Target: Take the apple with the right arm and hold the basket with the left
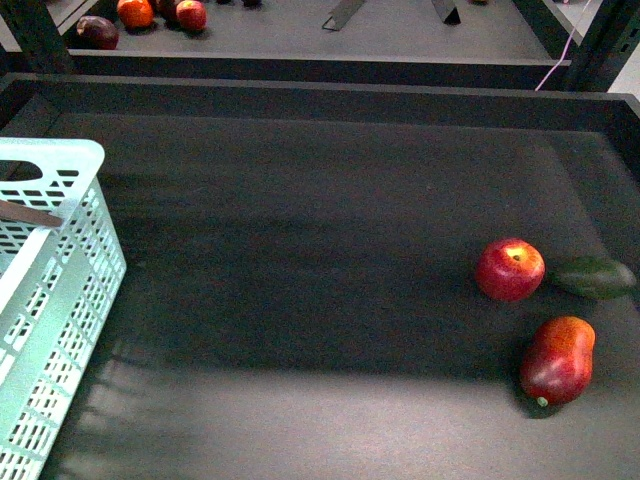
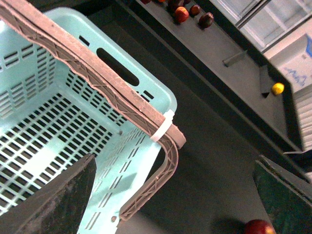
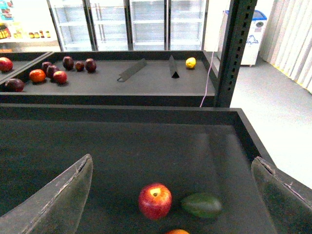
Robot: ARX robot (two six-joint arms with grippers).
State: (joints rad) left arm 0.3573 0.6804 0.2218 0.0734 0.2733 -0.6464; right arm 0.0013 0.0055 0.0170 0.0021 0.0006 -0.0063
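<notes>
Front view: high, angled down across the table [image 1: 300, 300]. Left wrist view: close above the basket [image 2: 151, 90]. Right wrist view: low, facing forward, sharing the apple [image 3: 155, 201] with front.

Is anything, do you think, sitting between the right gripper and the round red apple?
Nothing visible does: the round red apple lies ahead of the open right gripper, with the dark green oval fruit close beside it.
</notes>
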